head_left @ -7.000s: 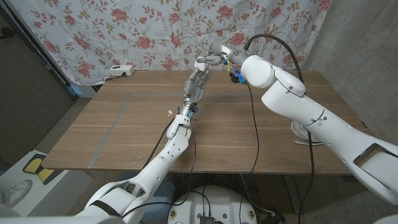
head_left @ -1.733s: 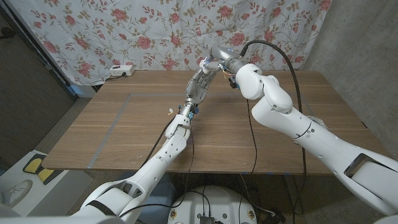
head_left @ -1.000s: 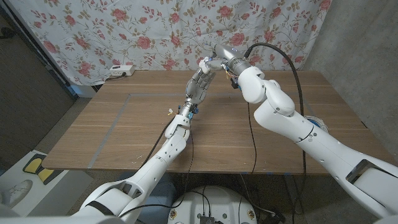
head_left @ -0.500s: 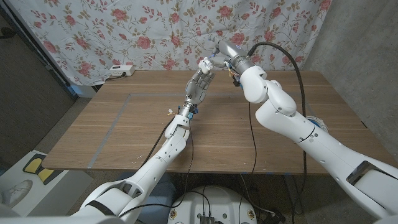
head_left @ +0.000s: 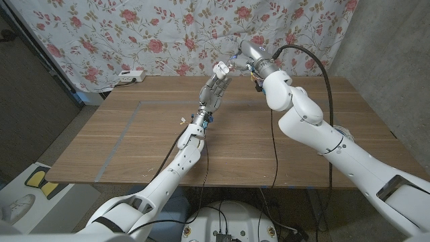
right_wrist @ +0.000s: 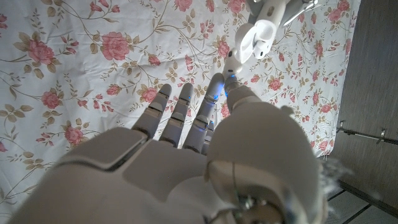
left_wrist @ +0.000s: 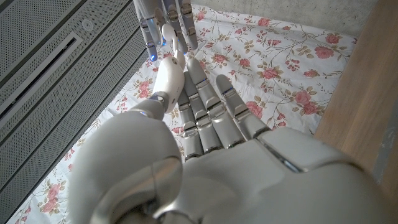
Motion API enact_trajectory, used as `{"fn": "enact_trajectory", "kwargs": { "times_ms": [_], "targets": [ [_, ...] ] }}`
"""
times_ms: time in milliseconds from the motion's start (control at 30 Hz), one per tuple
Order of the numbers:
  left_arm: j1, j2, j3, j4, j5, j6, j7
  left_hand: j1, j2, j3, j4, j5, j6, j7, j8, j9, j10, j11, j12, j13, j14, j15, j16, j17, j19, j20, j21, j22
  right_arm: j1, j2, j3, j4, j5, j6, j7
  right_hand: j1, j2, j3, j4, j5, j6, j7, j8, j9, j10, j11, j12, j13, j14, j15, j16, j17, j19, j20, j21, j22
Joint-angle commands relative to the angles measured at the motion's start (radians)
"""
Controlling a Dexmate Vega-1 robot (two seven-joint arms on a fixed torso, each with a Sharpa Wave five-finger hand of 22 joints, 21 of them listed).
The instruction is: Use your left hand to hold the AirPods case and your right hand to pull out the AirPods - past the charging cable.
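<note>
Pulling step in hand above the bench's (head_left: 134,144) far edge.
The left hand (head_left: 215,86) is holding the open white case (head_left: 220,68) aloft; the right hand (head_left: 236,64) is reaching beside it, grip unclear, needing an earbud pinched next.

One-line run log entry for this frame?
left hand: holds AirPods case, lid open, raised | right hand: fingers at case, grip unclear | earbuds: cannot tell | table

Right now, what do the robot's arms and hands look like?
Both arms have glossy white rounded shells with grey joints. The left robot hand is metallic silver-grey with segmented fingers; the right robot hand matches it, with a small blue light near its fingers. A thick black cable loops over the right arm.
</note>
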Motion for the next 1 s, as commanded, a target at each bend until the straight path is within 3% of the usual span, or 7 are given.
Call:
{"fn": "enact_trajectory", "kwargs": {
  "times_ms": [33, 1000],
  "targets": [
    [0.004, 0.002, -0.006, -0.004, 0.001, -0.017, 0.01, 0.008, 0.02, 0.043, -0.027, 0.01, 0.08, -0.056, 0.06, 0.322, 0.04, -0.035, -0.001, 0.003, -0.001, -0.003, -0.003, 0.002, -0.008, 0.001, 0.008, -0.001, -0.017, -0.017, 0.033, -0.005, 0.007, -0.028, -0.027, 0.01, 0.001, -0.006, 0.001, -0.003, 0.011, 0.001, 0.005, 0.005, 0.008, 0.002, 0.007, 0.004, 0.01, -0.151, 0.008, 0.003, 0.007, -0.005, 0.005, 0.006],
    [-0.001, -0.009, -0.021, -0.018, -0.053, 0.01, -0.03, 0.005, 0.019, 0.044, -0.029, 0.01, 0.078, -0.057, 0.063, 0.319, 0.039, -0.035, -0.003, 0.004, 0.001, -0.002, -0.003, 0.001, -0.013, 0.001, 0.021, -0.003, -0.04, -0.021, 0.038, 0.082, 0.068, -0.075, -0.058, 0.015, 0.002, -0.015, 0.005, -0.002, 0.025, 0.002, 0.004, 0.005, 0.005, -0.002, 0.014, -0.001, 0.013, -0.159, 0.004, 0.002, 0.008, -0.007, 0.004, 0.006]
  ]
}}
